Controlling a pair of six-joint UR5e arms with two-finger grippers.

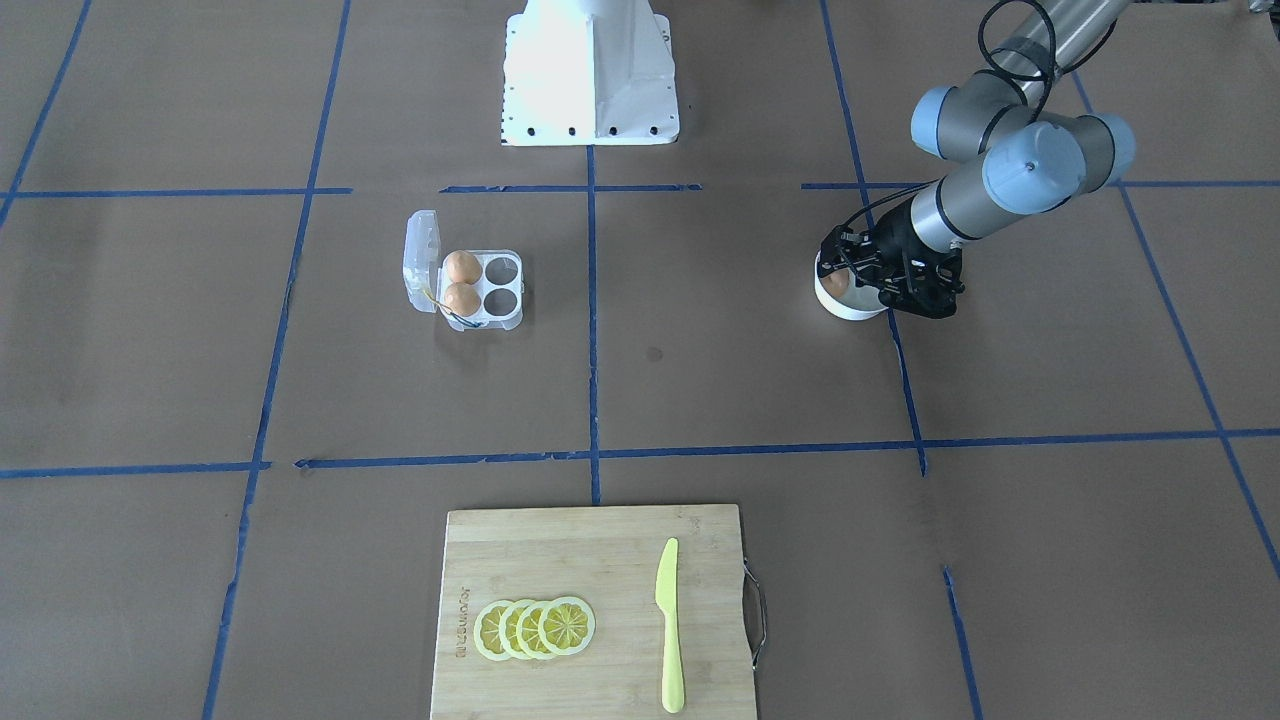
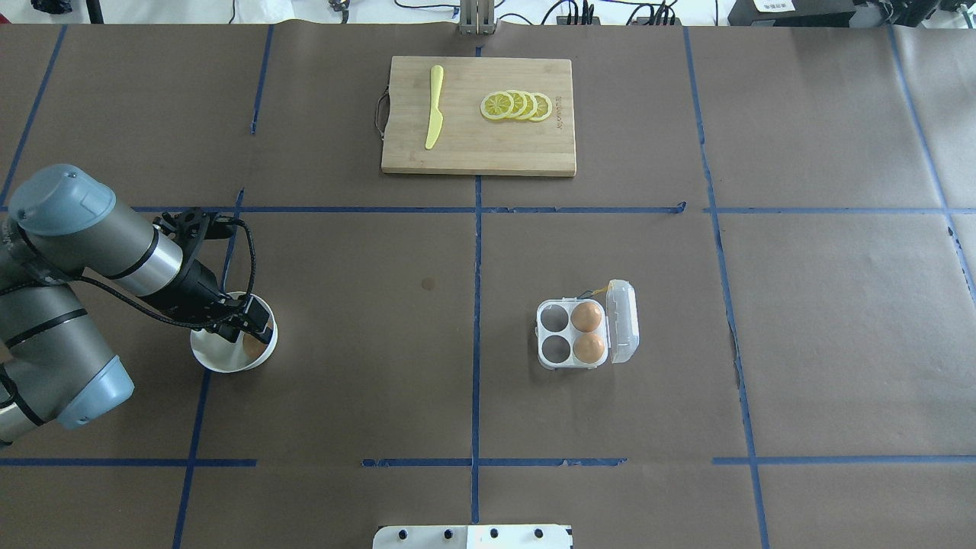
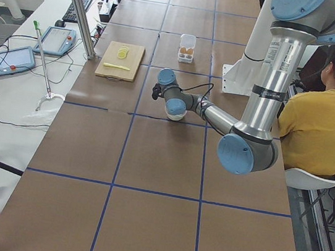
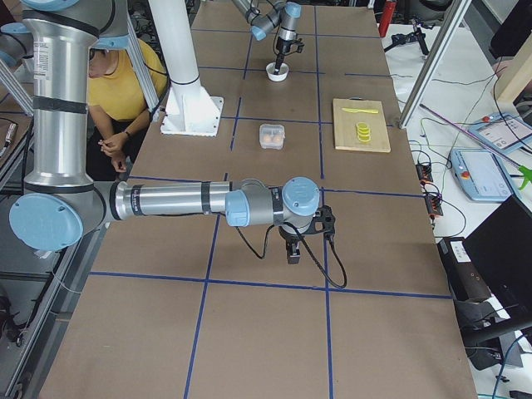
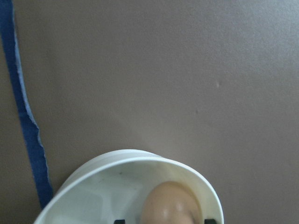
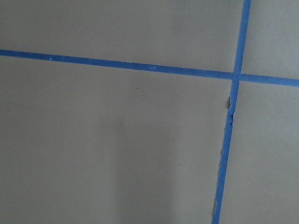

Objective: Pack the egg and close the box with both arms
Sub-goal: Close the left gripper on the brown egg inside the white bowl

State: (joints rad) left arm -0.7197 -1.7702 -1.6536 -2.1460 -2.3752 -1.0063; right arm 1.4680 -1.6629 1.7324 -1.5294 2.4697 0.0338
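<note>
A worktop [image 2: 823,320] covered in brown paper and marked into squares by blue tape [image 2: 476,305] fills a robot lab. Along one side runs a bench strewn with cables and teach pendants [image 3: 5,59], and an operator in a yellow shirt [image 3: 319,109] sits by the white pedestal [image 1: 590,75].

The left arm [image 2: 69,252] reaches down to a round white bowl [image 2: 210,362] sitting on a tape line. Its left claw [image 2: 250,335] is lowered into the bowl. The brown egg [image 5: 170,205] lies inside, and the wrist view shows a black fingertip on each side of it. The claw is spread, with a sliver of gap on both sides of the egg.

Well apart from the bowl, across the centre tape line on the robot's right half, stands the clear four-cell egg carton [image 2: 554,348]. Its lid [image 2: 623,320] is hinged open on the side away from the bowl. Two orange-tan eggs [image 2: 586,316] fill the cells next to the lid, and the other pair of cells is bare.

At the far edge from the robot lies a bamboo cutting board [image 2: 473,145]. On it are a fanned row of lemon slices [image 2: 517,106] and, apart from them, a yellow plastic knife [image 2: 434,107].

The right arm [image 4: 166,199] stretches low over bare paper at the worktop's other end, with the right claw [image 4: 293,249] pointing down near a tape crossing. It shows only in the side view, so it cannot be told whether it is spread or pressed together.
</note>
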